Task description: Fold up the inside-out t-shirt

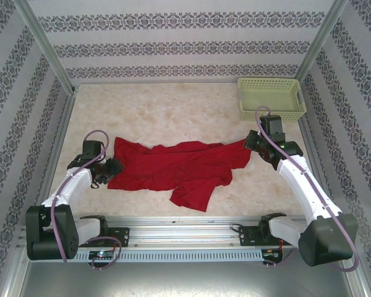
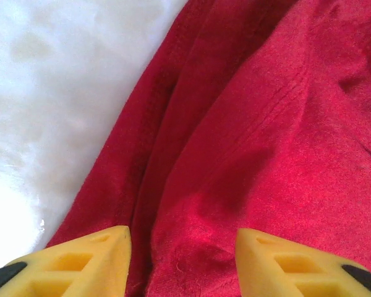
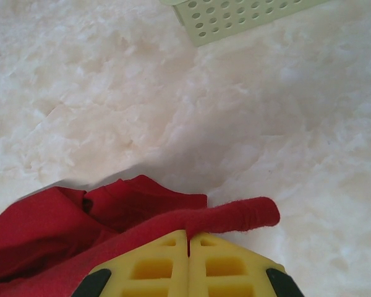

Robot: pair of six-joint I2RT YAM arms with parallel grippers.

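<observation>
the t-shirt (image 1: 173,167) stretches left to right between the arms; the right claw (image 3: 188,238) pinches its right end, the left claw (image 2: 182,241) hangs spread over its left edge.

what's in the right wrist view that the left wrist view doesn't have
Right wrist view adds: a corner of the basket at the top edge, and the right gripper shut on a rolled edge of the shirt.
Left wrist view adds: the left gripper open, its fingers spread just above the cloth, and a close look at a stitched seam in the fabric.
Both: the red shirt lying on the pale table, and yellow fingers at the bottom of the frame.
</observation>
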